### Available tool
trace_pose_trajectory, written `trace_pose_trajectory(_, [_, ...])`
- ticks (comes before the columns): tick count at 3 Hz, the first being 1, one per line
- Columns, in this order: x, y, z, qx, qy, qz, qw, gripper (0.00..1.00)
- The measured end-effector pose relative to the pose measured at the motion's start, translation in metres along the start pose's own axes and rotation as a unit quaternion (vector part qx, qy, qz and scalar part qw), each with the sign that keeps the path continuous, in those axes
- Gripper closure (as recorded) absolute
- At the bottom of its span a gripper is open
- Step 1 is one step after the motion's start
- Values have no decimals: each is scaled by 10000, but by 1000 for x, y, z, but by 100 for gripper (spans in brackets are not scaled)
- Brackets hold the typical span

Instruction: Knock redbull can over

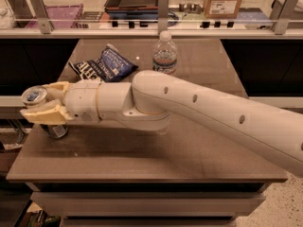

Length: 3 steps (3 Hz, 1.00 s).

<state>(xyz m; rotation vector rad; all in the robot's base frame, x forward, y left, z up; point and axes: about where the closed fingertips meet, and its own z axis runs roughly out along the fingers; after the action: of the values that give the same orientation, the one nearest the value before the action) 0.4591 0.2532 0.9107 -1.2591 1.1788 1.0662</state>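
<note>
The redbull can stands at the table's left edge, its silver top and its base showing. It leans a little to the left. My gripper is at the can, cream-coloured, reaching in from the right at the can's mid height and hiding the can's middle. The white arm runs across the table from the right edge.
A blue chip bag lies behind the gripper. A clear plastic water bottle stands at the middle rear. The brown table has its left edge right by the can. A counter with trays and a box runs along the back.
</note>
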Motion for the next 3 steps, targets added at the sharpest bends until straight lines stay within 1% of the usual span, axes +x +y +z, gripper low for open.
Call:
trace_pose_trajectory(1, [-1, 0, 0, -8, -13, -5, 10000, 100])
trace_pose_trajectory(2, [-8, -2, -5, -55, -128, -117, 9998, 100])
trace_pose_trajectory(3, [-13, -4, -13, 5, 31, -115, 9999, 100])
